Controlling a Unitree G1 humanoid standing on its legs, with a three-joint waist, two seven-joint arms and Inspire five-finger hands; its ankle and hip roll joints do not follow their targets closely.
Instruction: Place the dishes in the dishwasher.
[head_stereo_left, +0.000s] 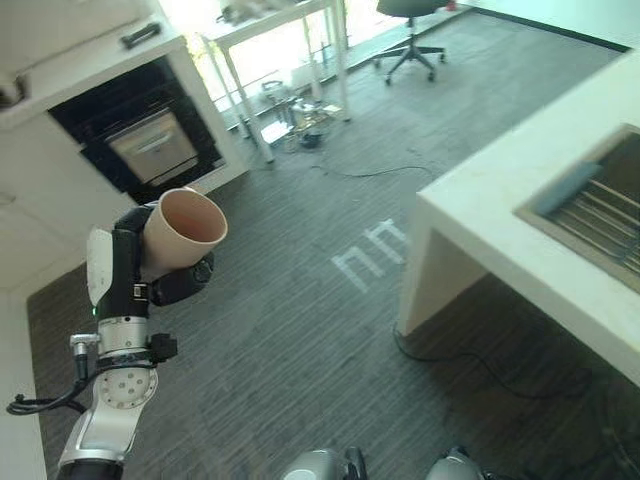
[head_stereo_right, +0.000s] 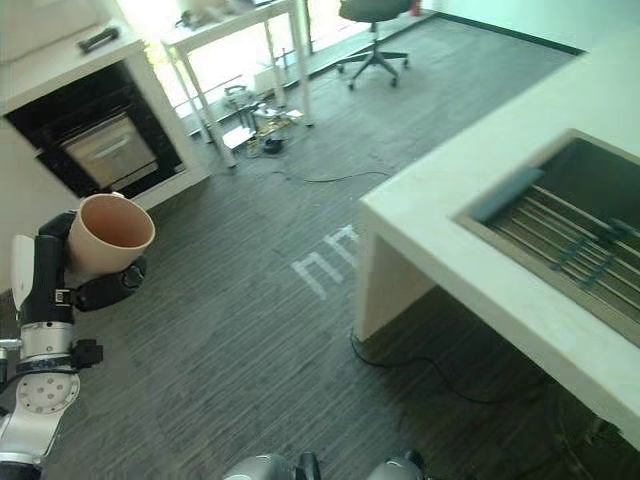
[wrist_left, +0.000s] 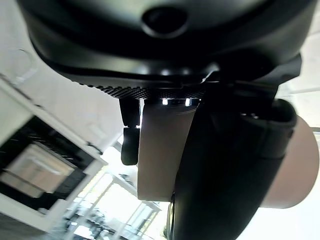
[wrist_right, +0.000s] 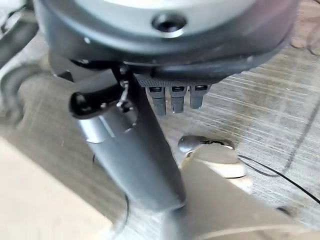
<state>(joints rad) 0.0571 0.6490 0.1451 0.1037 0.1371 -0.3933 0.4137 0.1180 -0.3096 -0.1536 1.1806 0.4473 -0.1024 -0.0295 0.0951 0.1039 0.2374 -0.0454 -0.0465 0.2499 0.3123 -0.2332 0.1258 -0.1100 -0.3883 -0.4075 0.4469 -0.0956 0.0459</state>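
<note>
At the lower left of your left eye view, the left hand (head_stereo_left: 140, 265) grips a beige, round, smooth-walled cup (head_stereo_left: 185, 230), fingers and thumb curled round its wall, its open mouth tilted toward the upper right. The left wrist view adds what the eye views hide: the dark thumb (wrist_left: 230, 165) lies along the cup's pale side, pressed against it. Your right wrist view shows the right hand (wrist_right: 135, 145) over the floor, holding nothing, with short dark fingers (wrist_right: 172, 97) hanging straight in a row.

Beneath lies dark grey striped carpet (head_stereo_left: 290, 330). To the right stands a white counter (head_stereo_left: 520, 190) with a recessed sink holding a metal rack (head_stereo_right: 570, 240). Farther off, upper left, you see a black open appliance bay (head_stereo_left: 135, 130) in a white cabinet. Beyond stand a white table (head_stereo_left: 275, 30) and a dark swivel chair (head_stereo_left: 410, 45).
</note>
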